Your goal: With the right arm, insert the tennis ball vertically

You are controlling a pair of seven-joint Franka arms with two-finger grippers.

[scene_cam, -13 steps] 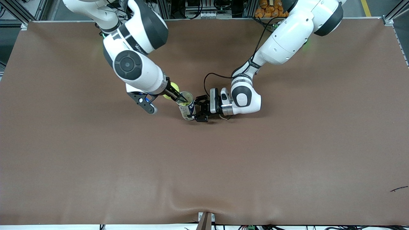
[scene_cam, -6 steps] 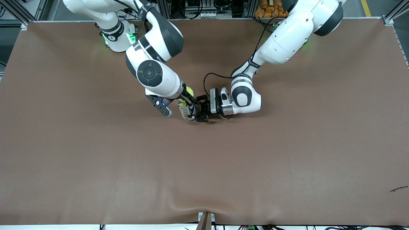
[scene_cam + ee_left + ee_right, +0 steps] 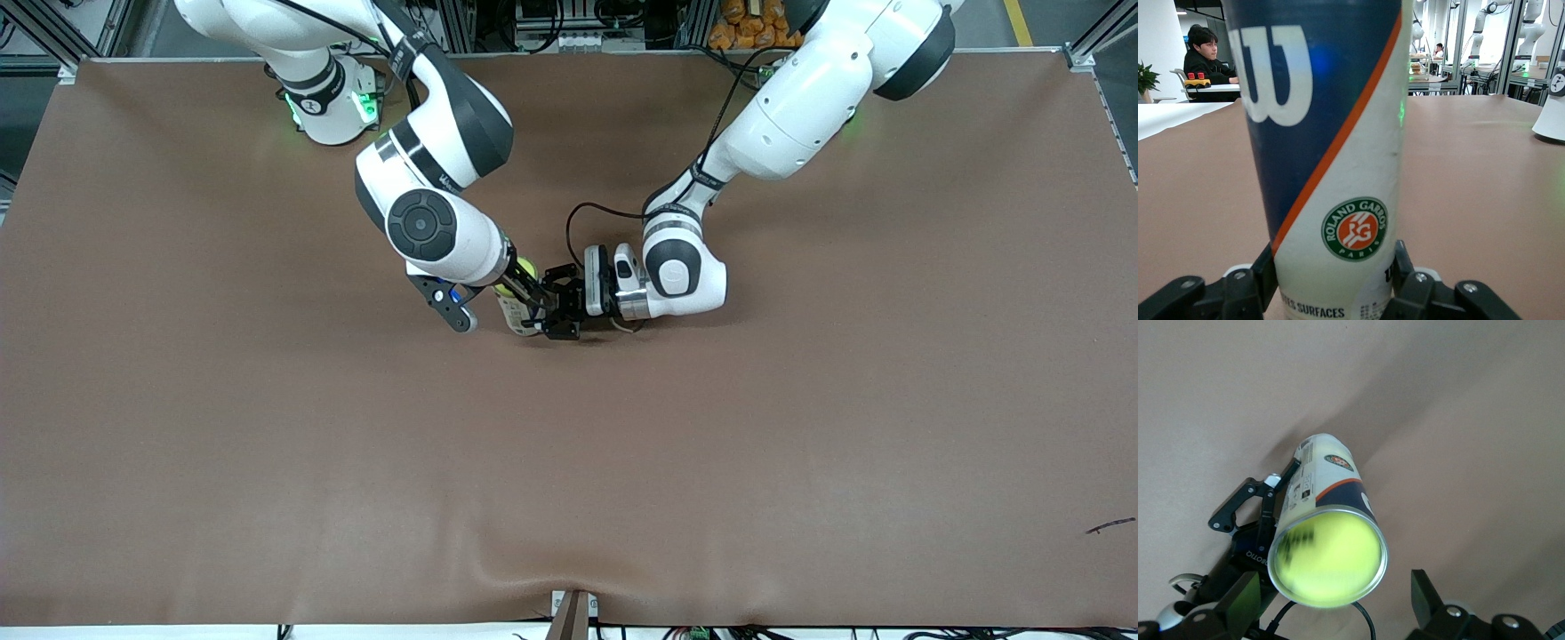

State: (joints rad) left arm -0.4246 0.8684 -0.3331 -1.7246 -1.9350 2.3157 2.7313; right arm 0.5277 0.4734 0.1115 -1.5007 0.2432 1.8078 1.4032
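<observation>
A brown table [image 3: 569, 462] carries an upright can [image 3: 514, 313]. The left gripper [image 3: 556, 309] clamps the can low on its wall. The right wrist view shows the tennis ball [image 3: 1330, 557] inside the can's mouth, with the right gripper [image 3: 1335, 603] directly above, fingers spread wide, holding nothing.

From my remote station this reads as a robotics lab. The work surface is a wide table [image 3: 267, 462] under a brown cover, framed by aluminium rails [image 3: 36, 27] with cabling and equipment along the arms' end. Through the left wrist view I see an open hall: further brown tables [image 3: 1485, 67], more white robot arms [image 3: 1528, 17] mounted at them, and a white robot base [image 3: 1553, 107] at the edge. A seated person [image 3: 1205, 57] in dark clothing is at a white desk [image 3: 1168, 113], with a potted plant [image 3: 1146, 77] nearby.
</observation>
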